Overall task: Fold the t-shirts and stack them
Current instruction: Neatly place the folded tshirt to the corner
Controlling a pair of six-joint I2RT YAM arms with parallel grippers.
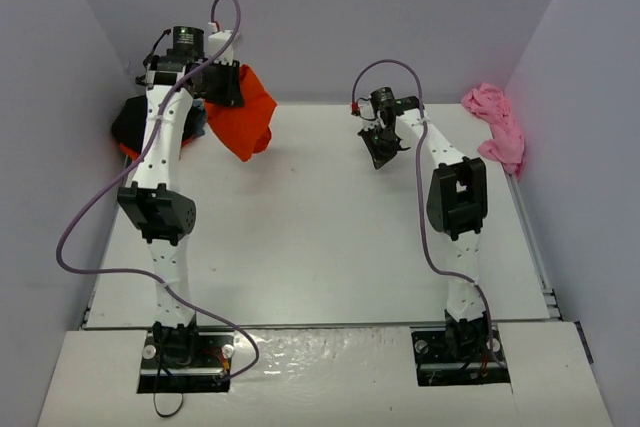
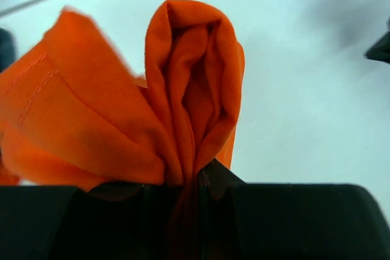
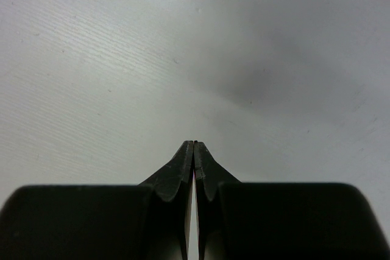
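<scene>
An orange shirt [image 1: 245, 119] hangs bunched from the left tool [image 1: 224, 87], above the far left part of the counter [image 1: 320, 237]. In the wrist view this tool is closed on a fold of the cloth. A black shirt [image 1: 128, 123] lies in a heap at the far left edge, beside the left arm. A pink shirt [image 1: 497, 127] lies crumpled at the far right edge. The right tool [image 3: 194, 153] is fully closed with nothing in it, over bare counter, well apart from every shirt.
</scene>
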